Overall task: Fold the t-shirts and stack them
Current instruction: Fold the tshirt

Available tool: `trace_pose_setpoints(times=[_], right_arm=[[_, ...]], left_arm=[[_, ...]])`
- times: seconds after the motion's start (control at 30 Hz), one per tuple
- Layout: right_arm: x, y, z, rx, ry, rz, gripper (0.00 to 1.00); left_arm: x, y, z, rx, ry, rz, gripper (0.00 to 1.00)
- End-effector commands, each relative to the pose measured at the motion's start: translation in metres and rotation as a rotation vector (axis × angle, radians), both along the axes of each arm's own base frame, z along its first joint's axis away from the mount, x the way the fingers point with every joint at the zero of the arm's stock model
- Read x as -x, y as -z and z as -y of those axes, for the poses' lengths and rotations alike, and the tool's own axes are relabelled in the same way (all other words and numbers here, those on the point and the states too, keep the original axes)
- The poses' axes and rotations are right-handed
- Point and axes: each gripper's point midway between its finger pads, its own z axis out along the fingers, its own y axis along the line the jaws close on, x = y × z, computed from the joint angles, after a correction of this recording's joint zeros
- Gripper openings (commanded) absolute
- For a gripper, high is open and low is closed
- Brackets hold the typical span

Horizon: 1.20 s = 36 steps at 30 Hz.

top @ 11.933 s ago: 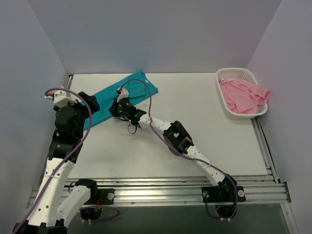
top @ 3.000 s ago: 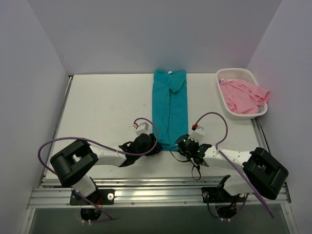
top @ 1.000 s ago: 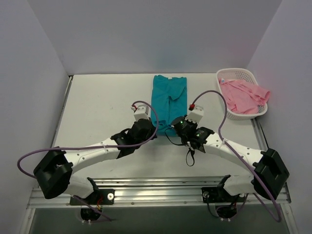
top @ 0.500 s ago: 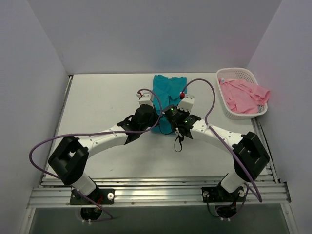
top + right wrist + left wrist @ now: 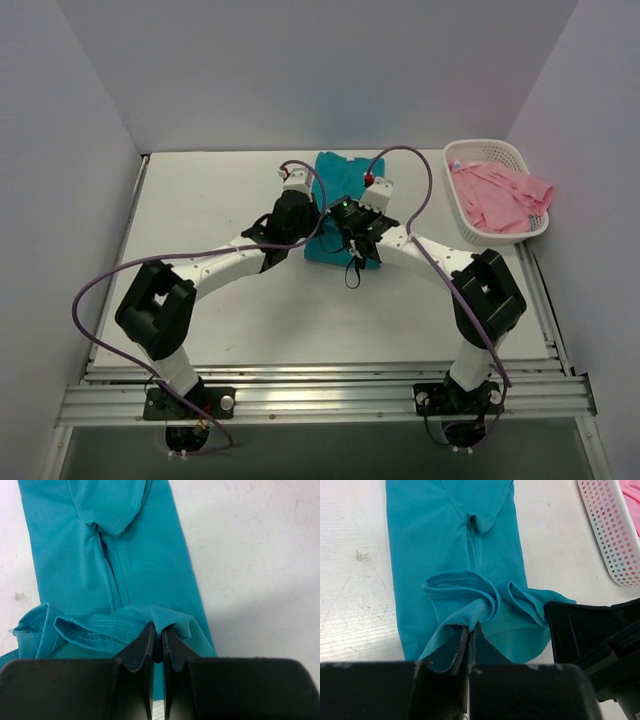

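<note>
Teal fabric fills most of both wrist views: the teal cloth t-shirt [image 5: 435,540] lies lengthwise at the far middle of the white worktop [image 5: 200,220], its far part flat with a lengthwise crease running down its middle. Its near edge is raised off the surface and bunched into soft folds with a stitched hem showing.

The left tool [image 5: 470,627] is pinched closed on that raised hem at the shirt's left side, with cloth caught between the two dark fingers and draping down on either side. The right tool [image 5: 158,630] is likewise clamped on the hem at the shirt's right side, its fingers pressed together with a ridge of teal cloth squeezed between them. In the overhead view the two tools sit close beside each other over the shirt's near half, both arms stretched forward and angled inward.

At the far right corner of the worktop stands a white plastic lattice basket [image 5: 480,146], well apart from the teal shirt. A light pink cloth t-shirt [image 5: 500,195] lies crumpled inside it, part of it draped over the basket's right rim.
</note>
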Motion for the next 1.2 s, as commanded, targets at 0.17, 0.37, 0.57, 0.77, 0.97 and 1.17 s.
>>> trace_pose_setpoints(times=[0.17,0.37,0.57,0.77,0.97,1.17], right_arm=[[-0.022,-0.004,0.009,0.073,0.068,0.015,0.0],[-0.036,0.004,0.017,0.087,0.111,0.009,0.0],[-0.047,0.021,0.018,0.107,0.124,-0.016,0.0],[-0.062,0.034,0.022,0.116,0.14,-0.036,0.0],[-0.076,0.043,0.024,0.117,0.154,-0.048,0.0],[-0.09,0.063,0.03,0.115,0.172,-0.074,0.0]], left_arm=[[-0.037,-0.012,0.018,0.036,0.09,0.06,0.03],[-0.054,-0.001,0.023,0.042,0.117,0.06,0.02],[-0.067,0.011,0.024,0.037,0.131,0.056,0.03],[-0.081,0.021,0.024,0.043,0.142,0.057,0.02],[-0.098,0.033,0.023,0.051,0.145,0.042,0.03],[-0.109,0.047,0.022,0.054,0.143,0.023,0.03]])
